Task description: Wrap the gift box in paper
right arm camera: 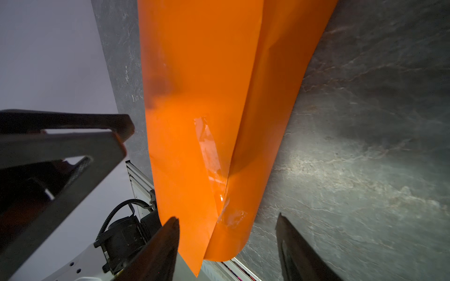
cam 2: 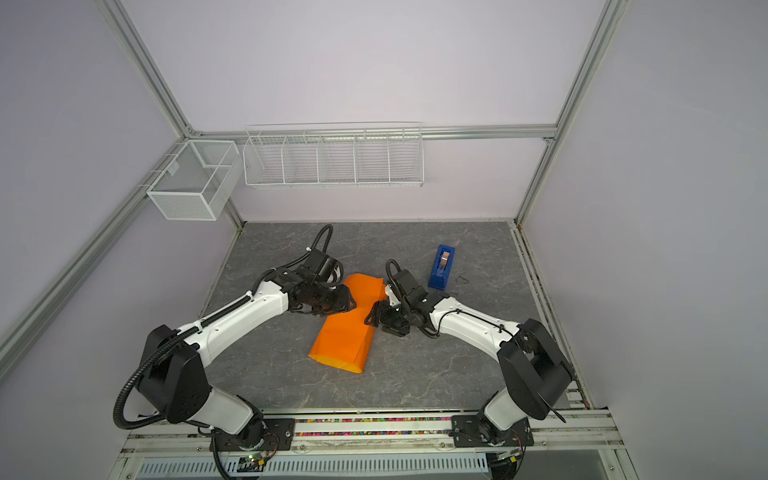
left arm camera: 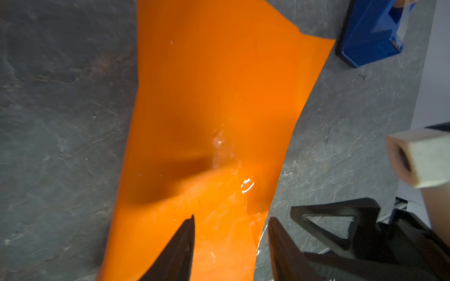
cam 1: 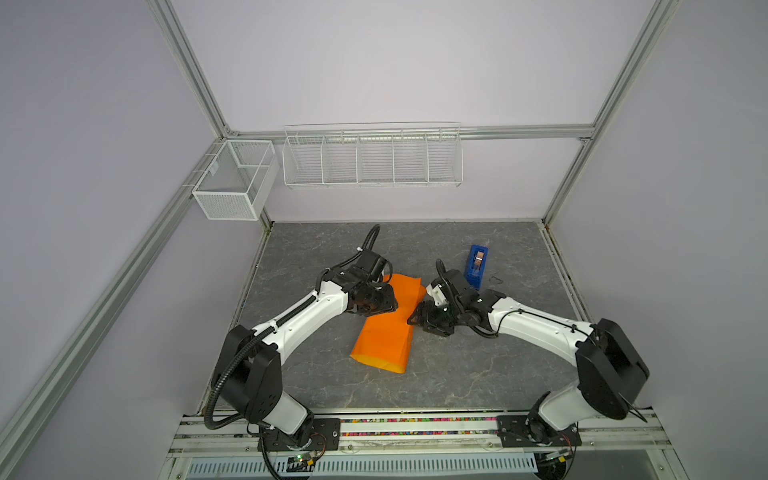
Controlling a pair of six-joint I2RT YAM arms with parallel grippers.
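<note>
Left claw: jaws spread wide, nothing gripped. It is poised just over the taped fold of the paper, at about eleven o'clock of the paper's middle in both top views.
Right claw: spread as well, and empty. One finger is hung over the paper's edge, the other over bare worktop, at about three o'clock of the paper.
Why there: the fold is flanked from both sides, likely so that the overlap can be pressed down should it lift.
Tape strip: a clear, wrinkled piece is laid along the overlapping edge, so the seam looks fastened.
Paper: folded over into a long orange sleeve, laid slantwise mid-worktop, ends left open.
Gift box: not to be seen, presumably enclosed within the paper.
Tape dispenser: parked at one o'clock of the paper, near the right arm.
Stage: long seam judged done, end flaps yet to be folded.
</note>
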